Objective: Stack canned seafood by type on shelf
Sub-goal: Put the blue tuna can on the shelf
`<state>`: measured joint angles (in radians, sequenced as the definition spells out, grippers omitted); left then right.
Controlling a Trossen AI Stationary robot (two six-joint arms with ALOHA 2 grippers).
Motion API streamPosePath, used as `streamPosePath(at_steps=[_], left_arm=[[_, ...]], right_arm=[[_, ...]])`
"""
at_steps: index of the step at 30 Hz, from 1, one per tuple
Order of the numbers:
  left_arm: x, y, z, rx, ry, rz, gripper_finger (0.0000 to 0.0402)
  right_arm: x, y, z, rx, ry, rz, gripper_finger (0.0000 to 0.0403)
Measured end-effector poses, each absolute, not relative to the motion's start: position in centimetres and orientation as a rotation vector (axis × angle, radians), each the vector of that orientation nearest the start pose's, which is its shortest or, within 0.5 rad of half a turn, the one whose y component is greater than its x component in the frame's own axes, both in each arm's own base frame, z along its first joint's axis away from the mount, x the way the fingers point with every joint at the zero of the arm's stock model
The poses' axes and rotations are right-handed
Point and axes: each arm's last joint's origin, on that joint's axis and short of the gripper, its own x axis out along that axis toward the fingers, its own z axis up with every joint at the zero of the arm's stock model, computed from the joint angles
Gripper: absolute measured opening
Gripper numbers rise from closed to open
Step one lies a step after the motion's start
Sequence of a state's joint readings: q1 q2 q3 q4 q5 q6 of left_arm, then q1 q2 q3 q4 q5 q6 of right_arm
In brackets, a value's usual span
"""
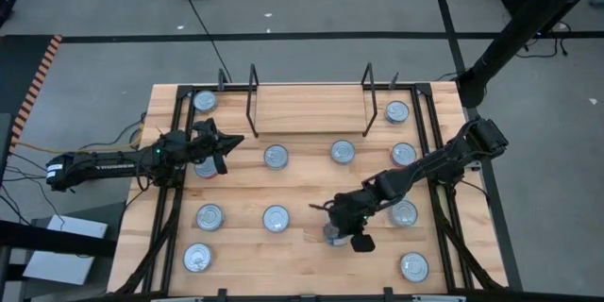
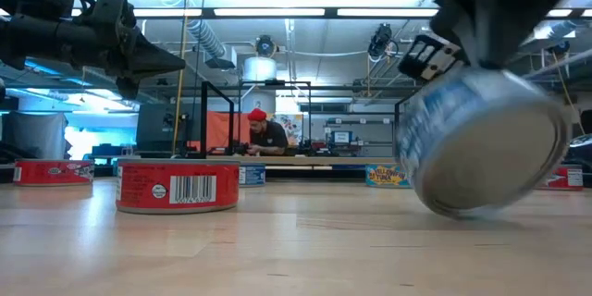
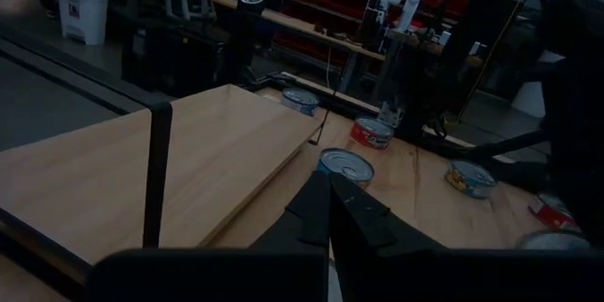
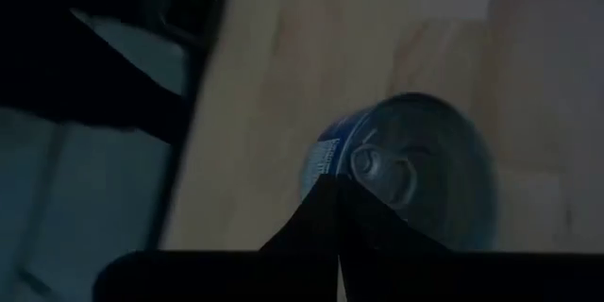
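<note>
Several flat round tins (image 1: 276, 217) with silver lids lie spread over the wooden table. The shelf (image 1: 310, 109) is the board section between two black wire uprights at the far edge. My right gripper (image 1: 337, 226) sits near the table's near middle, shut on a blue-labelled tin (image 2: 481, 143) that stands tilted on edge. My left gripper (image 1: 231, 140) is shut and hovers above the table's left part, just beyond a tin (image 1: 206, 166). In its wrist view the left gripper (image 3: 330, 181) points toward tins on the table, with the shelf board off to the left. My right gripper (image 4: 337, 193) comes from above at the blue tin's upper rim (image 4: 326, 165), beside the pull-tab lid (image 4: 406, 179). The fingers themselves hide the place of contact. The tin hangs steeply tilted below the fingers. Whether its lowest edge (image 2: 453, 209) touches the board, I cannot tell.
A red-labelled tin (image 2: 178, 185) stands close to the low camera, and another red one (image 2: 54, 171) lies farther left. More tins lie along the right side (image 1: 404, 213) and near edge (image 1: 413, 265). Black frame rails (image 1: 444, 198) run along both table sides. A person sits in the room beyond.
</note>
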<state>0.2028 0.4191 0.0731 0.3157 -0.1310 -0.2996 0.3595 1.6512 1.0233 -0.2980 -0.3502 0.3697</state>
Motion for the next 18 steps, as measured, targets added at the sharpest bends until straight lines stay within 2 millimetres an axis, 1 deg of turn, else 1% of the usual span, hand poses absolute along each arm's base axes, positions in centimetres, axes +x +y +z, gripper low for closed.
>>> streamPosePath(at_steps=[6,12,15,18], left_arm=[[12.3,2.9,18.1,-0.298,-0.020,0.335,0.0006],[12.3,2.9,18.1,-0.299,-0.020,0.335,0.0006],[12.3,2.9,18.1,-0.299,-0.020,0.335,0.0006],[12.3,2.9,18.1,-0.299,-0.020,0.334,0.0006]], right_arm=[[31.6,10.9,19.9,0.458,1.041,0.432,0.0002],[31.7,9.6,19.7,0.476,1.065,0.362,0.0003],[31.8,9.3,19.7,0.495,1.067,0.346,0.0015],[31.7,9.3,20.1,0.520,1.065,0.341,0.0039]])
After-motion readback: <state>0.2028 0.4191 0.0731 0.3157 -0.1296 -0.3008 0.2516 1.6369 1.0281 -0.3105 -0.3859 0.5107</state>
